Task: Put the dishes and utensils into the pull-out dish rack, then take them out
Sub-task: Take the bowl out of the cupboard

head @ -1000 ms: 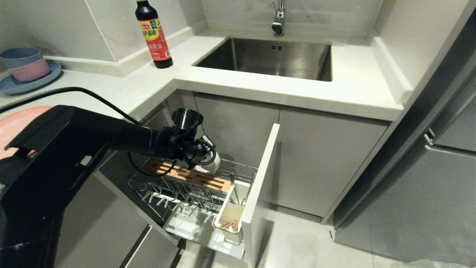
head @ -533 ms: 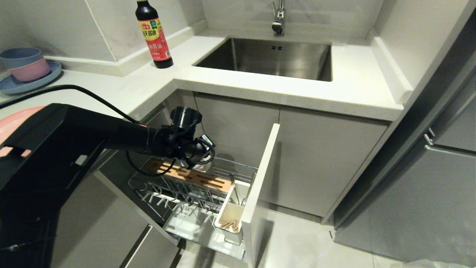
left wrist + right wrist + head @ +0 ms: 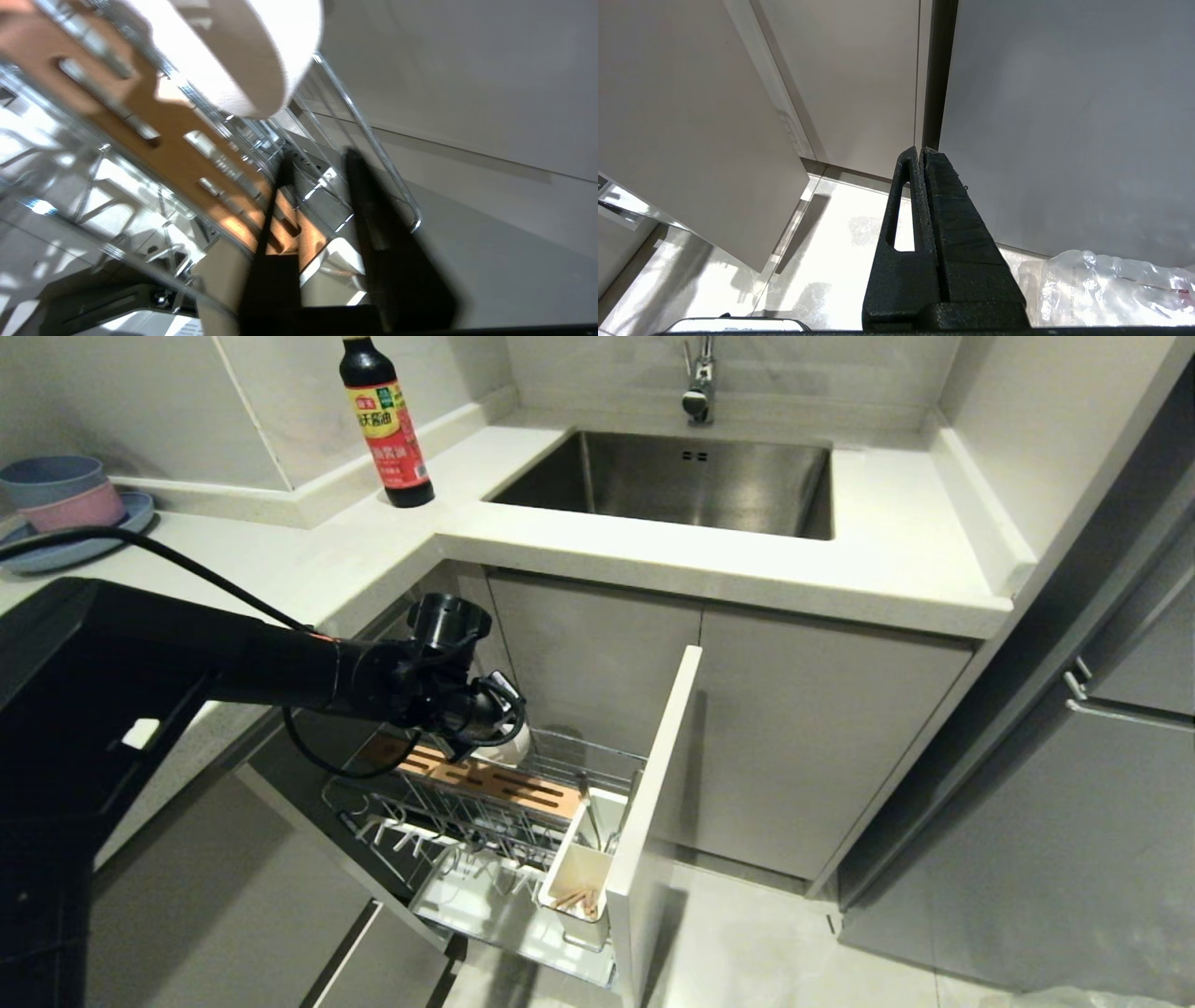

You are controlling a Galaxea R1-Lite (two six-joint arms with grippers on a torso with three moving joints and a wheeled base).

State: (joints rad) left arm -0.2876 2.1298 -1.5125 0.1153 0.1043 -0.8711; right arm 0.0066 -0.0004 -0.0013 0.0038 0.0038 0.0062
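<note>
- Right gripper: parked pointing sideways, jaws together.
- Chopsticks: standing in the utensil cup, ends contained.
- Left gripper: jaws standing apart, nothing between them, just beside the bowl.
- Bowl: sitting at the back of the dish rack, wires propping it.

- Bowl: mostly hidden behind left arm, frame centre-left; cut off by top edge in left wrist view.
- Blue plate cut by left edge.
</note>
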